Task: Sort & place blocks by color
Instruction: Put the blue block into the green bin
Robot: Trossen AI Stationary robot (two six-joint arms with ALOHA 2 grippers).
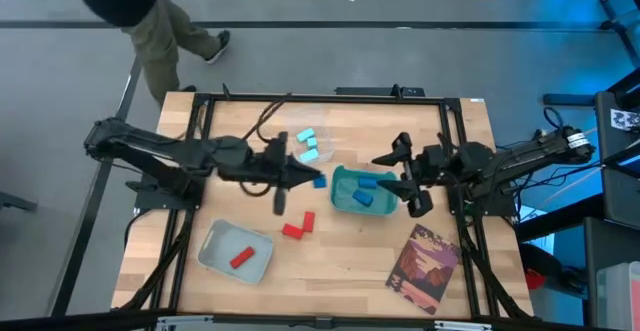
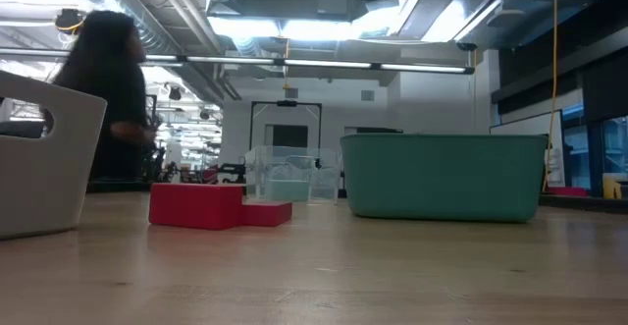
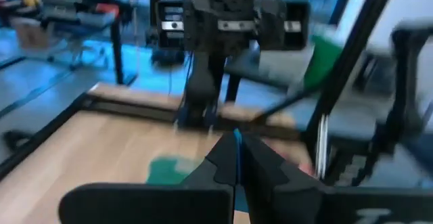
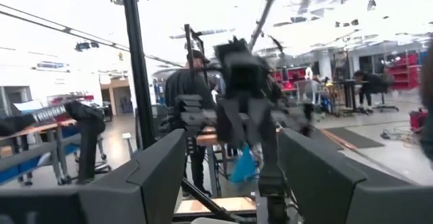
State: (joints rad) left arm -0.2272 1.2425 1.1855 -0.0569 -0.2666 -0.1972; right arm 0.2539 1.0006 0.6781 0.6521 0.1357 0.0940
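Left hand (image 1: 312,180) closed and empty; right hand (image 1: 398,180) apart above the wooden tabletop (image 1: 350,261); no legible writing.

Bright overhead ceiling lights (image 2: 294,26) glare in low view; table (image 1: 330,261) evenly lit, soft shadows. Both wrist views motion-blurred, left one blue-tinted, backgrounds washed out.

The wooden surface (image 1: 340,261) carries a teal bin (image 1: 340,195) near the middle, a grey tray (image 1: 215,258) toward the front left, and a booklet with a sunset landscape cover (image 1: 423,268) front right. A person in dark top and olive trousers (image 1: 160,21) walks past behind it.
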